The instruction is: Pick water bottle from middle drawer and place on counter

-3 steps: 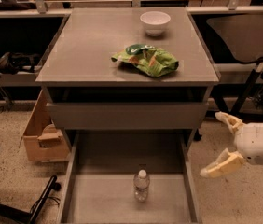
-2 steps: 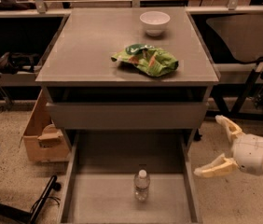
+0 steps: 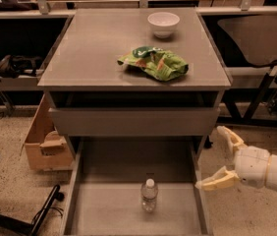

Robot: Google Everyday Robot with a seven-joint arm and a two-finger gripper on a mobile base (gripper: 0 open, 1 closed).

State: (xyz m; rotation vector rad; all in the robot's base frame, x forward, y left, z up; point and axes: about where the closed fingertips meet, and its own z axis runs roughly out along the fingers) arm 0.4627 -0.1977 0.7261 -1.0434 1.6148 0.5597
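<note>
Standing upright in the wide shallow grey middle drawer (image 3: 104,208), the small clear plastic water bottle (image 3: 149,195) likely handles light, slippery and crushable; grip its mid-body gently. Your white gripper (image 3: 211,158) hangs just right of the drawer, fingers wide.

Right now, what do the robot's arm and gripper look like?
The gripper, at the lower right beside the drawer, has two cream, tapered fingers with slightly bent tips. They join a white, rounded, barrel-shaped wrist, and a thin light seam separates it from the next white segment. No cables or markings show.
</note>
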